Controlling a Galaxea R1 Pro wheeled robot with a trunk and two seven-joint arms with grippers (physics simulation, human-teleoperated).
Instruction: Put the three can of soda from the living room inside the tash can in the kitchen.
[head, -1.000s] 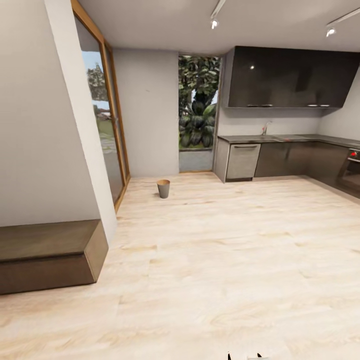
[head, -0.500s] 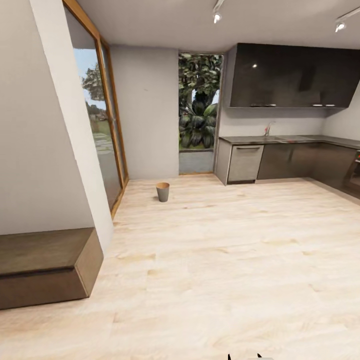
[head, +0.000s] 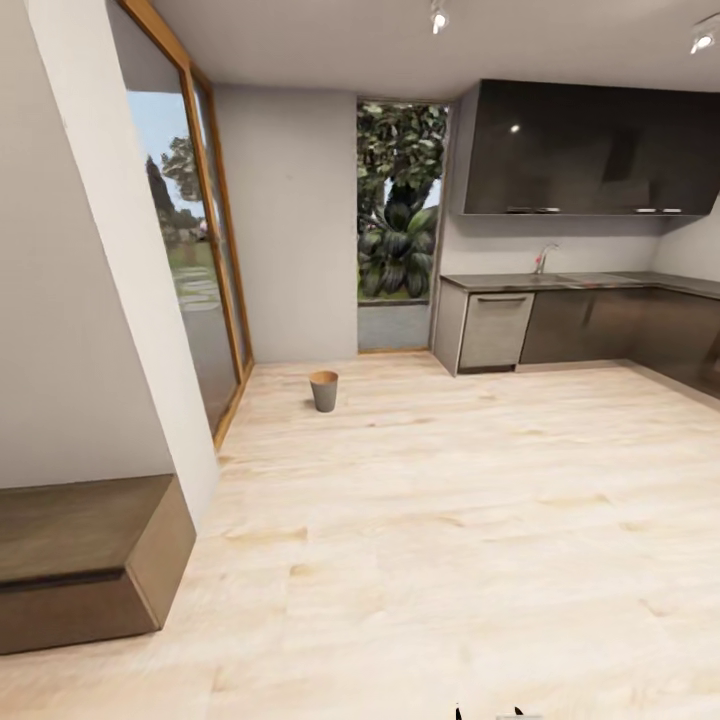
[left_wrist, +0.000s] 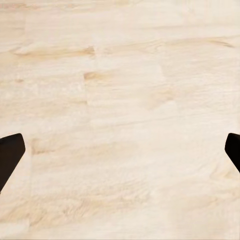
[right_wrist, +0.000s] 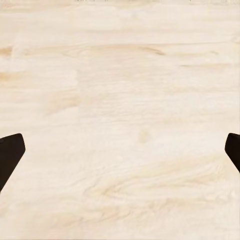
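Note:
The tash can (head: 323, 390), a small pale grey bucket with an orange-brown inside, stands upright on the plank floor far ahead, near the wood-framed glass doors (head: 205, 260). No can of soda is in view. In the left wrist view my left gripper (left_wrist: 120, 155) is open, its dark fingertips (left_wrist: 10, 155) wide apart over bare floor. My right gripper (right_wrist: 120, 155) is open too, with nothing between its fingertips (right_wrist: 10, 155) but pale planks.
A low brown bench (head: 85, 560) sits at the left against a white wall corner (head: 150, 300). Dark kitchen cabinets and a counter (head: 580, 320) run along the back right. A tall window with plants (head: 397, 220) is straight ahead. Wide plank floor (head: 450, 520) lies between.
The whole head view has shifted as the camera moved forward: the bench slid down and left, and the cabinets and doors loom larger. The bin stays in place.

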